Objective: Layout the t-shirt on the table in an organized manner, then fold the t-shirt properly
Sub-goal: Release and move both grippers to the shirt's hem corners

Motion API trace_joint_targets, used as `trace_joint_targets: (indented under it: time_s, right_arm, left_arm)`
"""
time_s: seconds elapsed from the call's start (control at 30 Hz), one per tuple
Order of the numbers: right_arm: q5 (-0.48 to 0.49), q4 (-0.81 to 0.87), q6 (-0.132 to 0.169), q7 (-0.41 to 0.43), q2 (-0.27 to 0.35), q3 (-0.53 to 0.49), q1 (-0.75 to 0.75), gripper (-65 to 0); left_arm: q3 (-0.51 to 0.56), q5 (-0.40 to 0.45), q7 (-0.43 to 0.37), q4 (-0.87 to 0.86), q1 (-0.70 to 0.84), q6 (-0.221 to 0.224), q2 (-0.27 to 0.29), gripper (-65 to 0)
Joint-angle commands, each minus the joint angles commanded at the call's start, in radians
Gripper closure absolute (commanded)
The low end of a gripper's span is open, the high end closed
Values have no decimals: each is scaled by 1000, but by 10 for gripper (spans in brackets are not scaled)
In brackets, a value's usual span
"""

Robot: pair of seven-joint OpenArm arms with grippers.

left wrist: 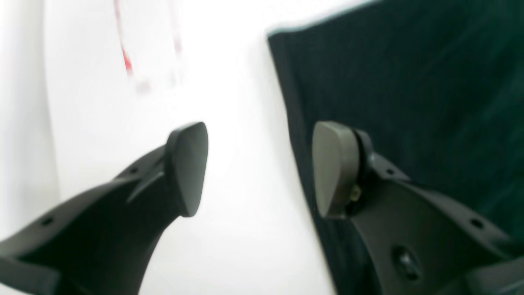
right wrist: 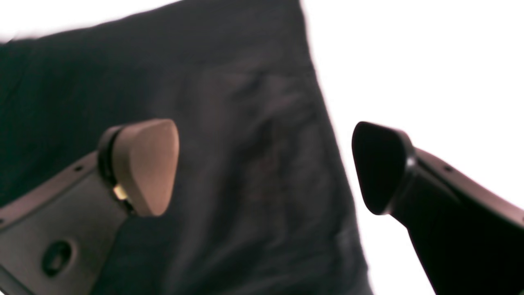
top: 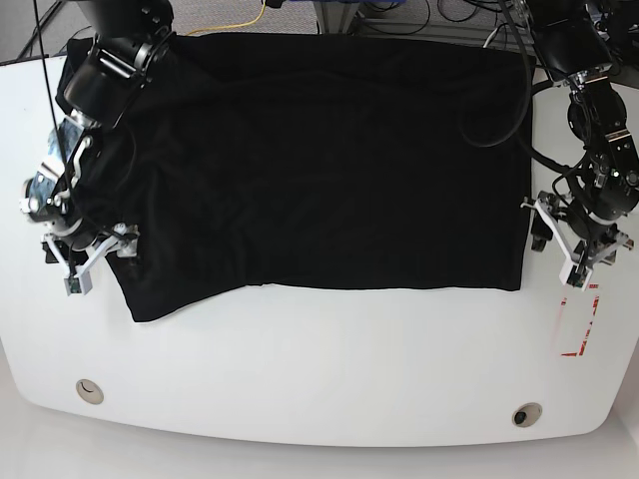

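1. The t-shirt (top: 319, 160) lies spread out across the far half of the table (top: 319, 379).
2. The left gripper (left wrist: 260, 168) is open, straddling the shirt's edge with one finger above bare table.
3. The right gripper (right wrist: 266, 168) is open too, holding nothing, at the shirt's opposite edge.

- Left end effector (left wrist: 260, 168) open, fingers spread wide, nothing between them.
- Right end effector (right wrist: 266, 168) open too, holding nothing.
- Both arms reaching down from the far side, wrists low, in base view.
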Motion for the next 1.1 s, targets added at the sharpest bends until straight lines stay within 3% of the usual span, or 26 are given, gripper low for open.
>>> trace_joint_targets:
  time_s: [0.37,0.5,0.63,1.1]
  right_arm:
    - [0,-542,0,247,114,-5,229,-650]
    - [0,-667,0,334,126,-5,262,-650]
    - [0,-707,0,379,121,-5,262,-650]
    - [0,-706,0,377,64,-5,226,-650]
  left_arm:
    - [-3,0,-5,-143,-155,2,-2,-378]
    - [-3,0,-6,-170,-175,2,-2,-378]
    - [0,-2,-6,-172,-181,2,-2,-378]
    - [-3,-2,-6,-170,-175,0,0,-378]
